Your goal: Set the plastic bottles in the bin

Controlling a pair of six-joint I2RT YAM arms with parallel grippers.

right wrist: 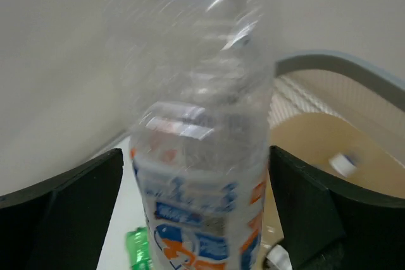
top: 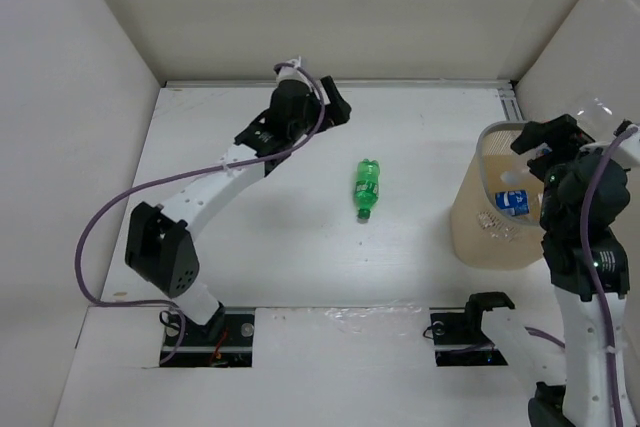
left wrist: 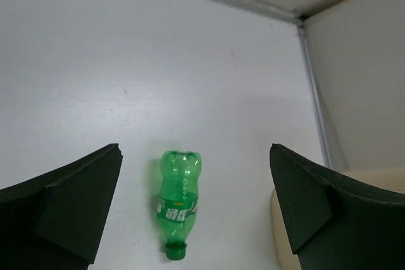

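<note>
White table (top: 300,257); raised right pincer (top: 548,137) seemingly above bin (top: 468,232).

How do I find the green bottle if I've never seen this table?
Look at the white table, left of the tall tan bin. The green bottle lies alone near the middle, on its side; it is the only green one, cap included.

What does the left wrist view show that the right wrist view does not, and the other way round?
Only the left wrist: the whole green bottle lying on the white table, cap toward the camera, beyond the open left gripper. Only the right wrist: a blurred clear bottle with a blue and orange label between the fingers of the right gripper, and the bin's grey rim. Both: the green bottle and the bin's tan wall.
</note>
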